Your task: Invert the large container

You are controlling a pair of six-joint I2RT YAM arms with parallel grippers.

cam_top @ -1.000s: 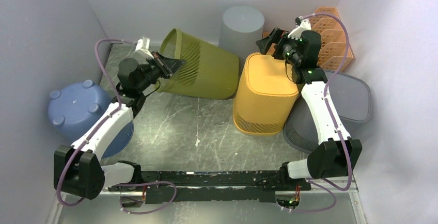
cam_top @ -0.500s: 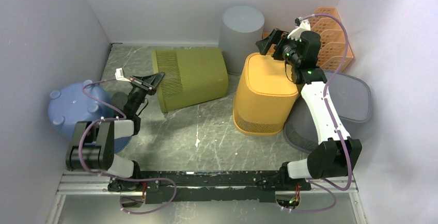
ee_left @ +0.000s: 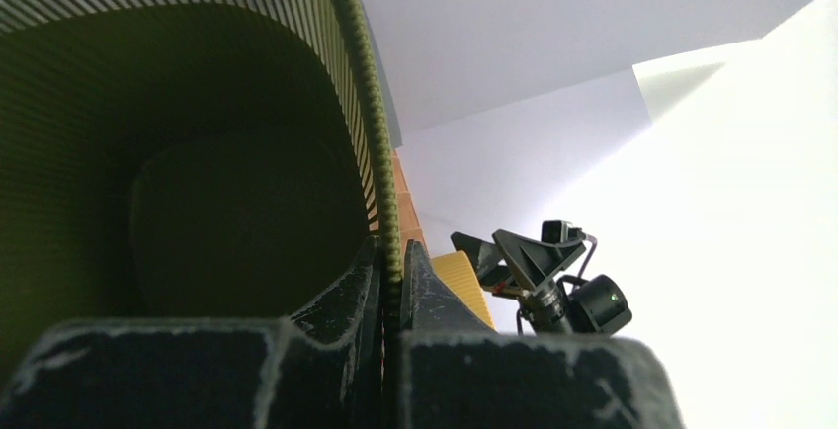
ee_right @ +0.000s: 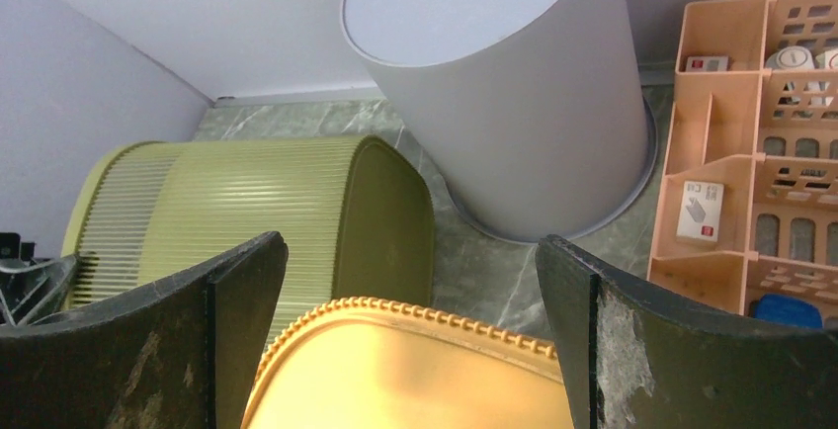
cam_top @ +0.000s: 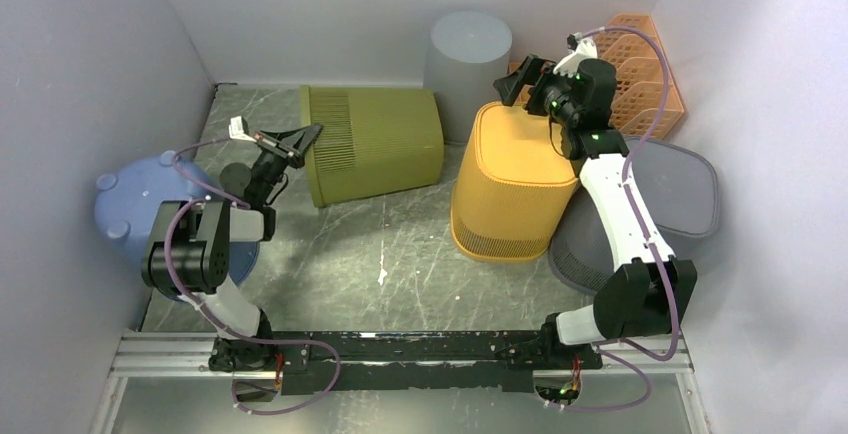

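Two arms are pictured over a marble-patterned table (cam_top: 400, 254), though only one is engaged. The olive-green basket (cam_top: 375, 144), taken here to be the task's large container, is laid on its side toward the back left, its open mouth turned to the left arm. Its rim (ee_left: 366, 132) is pinched tight by the left gripper (cam_top: 303, 137), a hold at the lip that is judged to give leverage for tipping it over onto its mouth. The ribbed interior is shown empty in the left wrist view. The right gripper (cam_top: 522, 82) is held spread wide, grasping nothing, above the orange basket (cam_top: 515, 179), which is stood mouth-down close beside the green one. A grey bin (ee_right: 494, 83) and a blue tub (cam_top: 150, 204) are likewise upended, so nothing can be seen inside them. Small boxes and other bits are kept in the compartments of the orange organizer (ee_right: 761, 152) at the back right. What the grey basket (cam_top: 680, 189) by the right arm holds cannot be told.
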